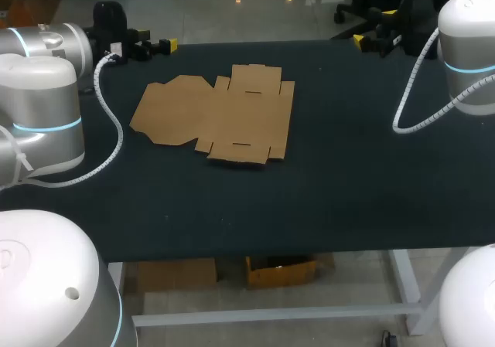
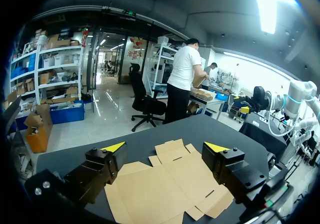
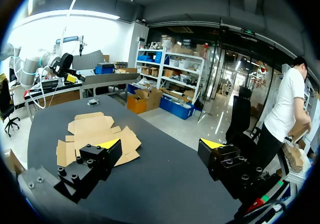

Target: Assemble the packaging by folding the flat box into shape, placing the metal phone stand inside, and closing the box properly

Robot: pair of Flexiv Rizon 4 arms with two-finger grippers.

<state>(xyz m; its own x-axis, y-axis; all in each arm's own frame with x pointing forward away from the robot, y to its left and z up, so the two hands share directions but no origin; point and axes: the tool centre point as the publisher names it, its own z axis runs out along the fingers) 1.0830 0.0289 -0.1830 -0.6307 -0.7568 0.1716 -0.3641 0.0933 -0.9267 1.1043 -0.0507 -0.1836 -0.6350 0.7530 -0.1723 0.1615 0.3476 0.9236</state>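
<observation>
A flat, unfolded brown cardboard box (image 1: 220,117) lies on the dark table, left of the middle. My left gripper (image 1: 158,47) hangs open at the table's far left edge; in its wrist view the flat box (image 2: 167,184) lies between and ahead of the spread fingers (image 2: 165,146), untouched. Open as well, my right gripper (image 1: 370,39) sits at the far right edge. From its wrist view the box (image 3: 95,136) shows beyond one finger, well off to the side of the gripper (image 3: 160,144). What looks like the metal phone stand is visible on the table beyond the box.
The dark table top (image 1: 348,177) stretches bare to the right of and in front of the box. Coiled white cables (image 1: 116,142) hang from both arms over the table's sides.
</observation>
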